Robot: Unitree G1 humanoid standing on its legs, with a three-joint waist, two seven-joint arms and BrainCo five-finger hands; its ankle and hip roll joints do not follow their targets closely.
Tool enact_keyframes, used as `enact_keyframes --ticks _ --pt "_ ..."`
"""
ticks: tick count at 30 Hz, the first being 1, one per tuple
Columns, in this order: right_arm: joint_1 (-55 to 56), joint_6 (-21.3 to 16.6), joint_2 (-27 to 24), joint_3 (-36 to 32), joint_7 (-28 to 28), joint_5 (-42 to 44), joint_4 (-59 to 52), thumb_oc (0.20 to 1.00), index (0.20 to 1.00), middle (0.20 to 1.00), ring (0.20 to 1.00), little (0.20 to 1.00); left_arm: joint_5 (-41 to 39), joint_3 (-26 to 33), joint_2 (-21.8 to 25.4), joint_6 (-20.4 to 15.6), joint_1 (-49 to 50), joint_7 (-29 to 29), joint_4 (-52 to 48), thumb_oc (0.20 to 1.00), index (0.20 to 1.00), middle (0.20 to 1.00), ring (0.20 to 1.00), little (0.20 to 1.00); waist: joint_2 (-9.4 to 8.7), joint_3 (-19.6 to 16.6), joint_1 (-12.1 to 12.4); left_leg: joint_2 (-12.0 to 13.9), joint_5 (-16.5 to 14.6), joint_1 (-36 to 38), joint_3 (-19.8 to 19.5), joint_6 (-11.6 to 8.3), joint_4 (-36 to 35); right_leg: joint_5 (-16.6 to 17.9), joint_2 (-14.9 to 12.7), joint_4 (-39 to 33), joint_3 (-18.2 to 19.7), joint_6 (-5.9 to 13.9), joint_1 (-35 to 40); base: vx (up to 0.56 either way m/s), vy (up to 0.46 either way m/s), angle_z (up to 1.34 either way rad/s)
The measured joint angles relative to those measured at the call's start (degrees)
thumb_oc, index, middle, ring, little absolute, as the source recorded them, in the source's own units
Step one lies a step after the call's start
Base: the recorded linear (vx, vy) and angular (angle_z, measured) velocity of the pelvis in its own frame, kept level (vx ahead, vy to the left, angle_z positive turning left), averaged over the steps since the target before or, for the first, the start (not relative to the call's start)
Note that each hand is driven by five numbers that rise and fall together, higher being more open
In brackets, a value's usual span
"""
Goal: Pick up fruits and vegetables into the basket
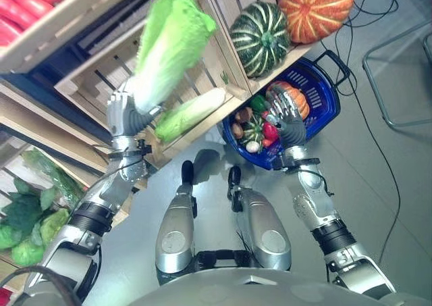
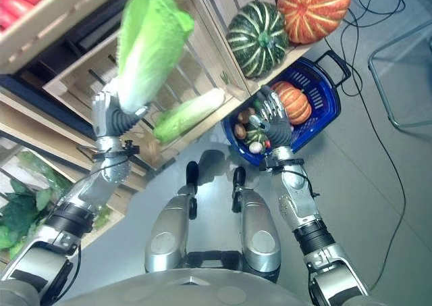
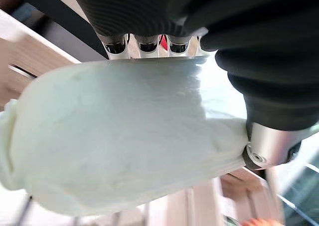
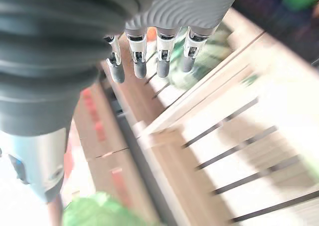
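Left hand point(image 1: 123, 117) gripping a pale-green napa cabbage point(image 1: 169, 46); right hand point(image 1: 289, 113) relaxed (empty) over the half-filled blue plastic basket point(image 1: 322, 83); second cabbage point(image 1: 189, 113) waits by the wooden crate's point(image 1: 202, 127) front edge.

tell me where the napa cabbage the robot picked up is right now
The napa cabbage is gripped by its white base in the left robot hand, raised in front of the wooden crate, above a second cabbage lying there.

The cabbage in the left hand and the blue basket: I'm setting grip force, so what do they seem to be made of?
The cabbage, with the left hand curled round its pale base, looks smooth and waxy in the left wrist view, without leaf veins, so probably a plastic or foam replica. The blue basket looks like rigid moulded plastic with slotted walls and a black handle.
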Motion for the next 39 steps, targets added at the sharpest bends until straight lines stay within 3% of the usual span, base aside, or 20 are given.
enact_keyframes --ticks 3,12,18,28,39 --pt "-0.19 1.00 0.47 0.26 3.48 6.43 -0.52 1.000 1.000 1.000 1.000 1.000 -0.79 -3.01 -1.72 -2.13 0.97 -4.30 -1.14 0.200 0.200 0.200 0.200 0.200 0.90 -5.68 0.32 -0.10 0.02 1.34 -0.08 0.04 -1.99 0.91 0.18 -3.83 -0.21 0.47 2.33 0.09 0.010 0.03" --pt "0.58 1.66 0.91 1.30 6.99 15.41 -0.94 1.000 1.000 1.000 1.000 1.000 -1.79 -8.67 -1.42 -5.99 4.10 -14.19 -5.68 0.200 0.200 0.200 0.200 0.200 0.50 -15.24 0.19 -0.02 0.14 7.74 0.20 0.30 -6.56 4.08 0.99 -14.14 0.08 1.21 11.11 0.05 0.010 0.00" --pt "0.12 3.48 0.74 1.85 7.56 15.96 -1.03 1.000 1.000 1.000 1.000 1.000 -3.25 -9.95 0.27 -6.85 4.11 -19.76 -5.91 0.200 0.200 0.200 0.200 0.200 0.33 -16.96 -0.17 -0.16 0.28 8.41 0.69 0.50 -6.83 6.10 0.91 -17.49 0.57 1.43 13.04 0.04 0.005 -0.05" --pt "0.49 5.28 -2.41 2.98 7.95 14.80 -1.15 1.000 1.000 1.000 1.000 1.000 -4.27 -9.91 3.86 -6.17 4.84 -26.55 -8.62 0.200 0.200 0.200 0.200 0.200 0.38 -18.74 -0.13 -0.13 0.38 8.63 0.94 0.65 -6.85 6.28 1.05 -17.49 1.07 1.30 13.15 0.01 -0.002 0.00" --pt "0.74 8.07 -8.13 3.73 6.82 7.76 -1.15 1.000 1.000 1.000 1.000 1.000 -6.24 -9.91 6.30 -2.49 4.97 -34.60 -10.32 0.200 0.200 0.200 0.200 0.200 0.57 -20.20 -0.05 -0.12 0.42 8.59 0.97 0.71 -6.86 6.38 1.06 -17.49 1.17 1.31 13.12 0.00 0.000 0.00"
